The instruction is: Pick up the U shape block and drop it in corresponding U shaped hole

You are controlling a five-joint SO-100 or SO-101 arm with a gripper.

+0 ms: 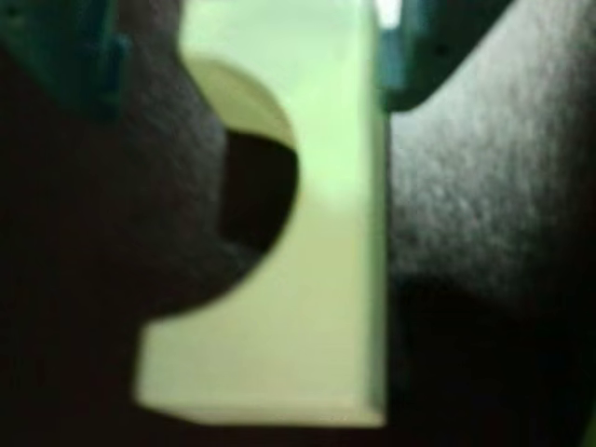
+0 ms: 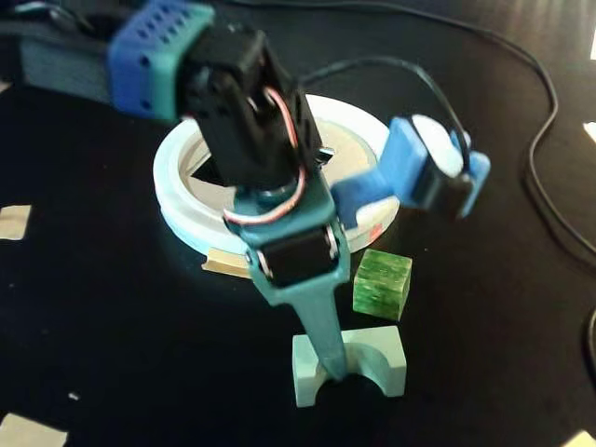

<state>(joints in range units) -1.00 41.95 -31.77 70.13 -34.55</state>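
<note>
Pale U shape block sits between the hand's fingers.

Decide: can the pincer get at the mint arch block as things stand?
Probably yes: the pincer is already down at the arch block, its fingers flanking it in the wrist view; nothing blocks it.

U shape block: pale mint green. Cube: darker streaky green. Disc: tan, white-rimmed. Pincer: teal. Arm housings: black and blue. Counter: black, with tan tape scraps.
</note>
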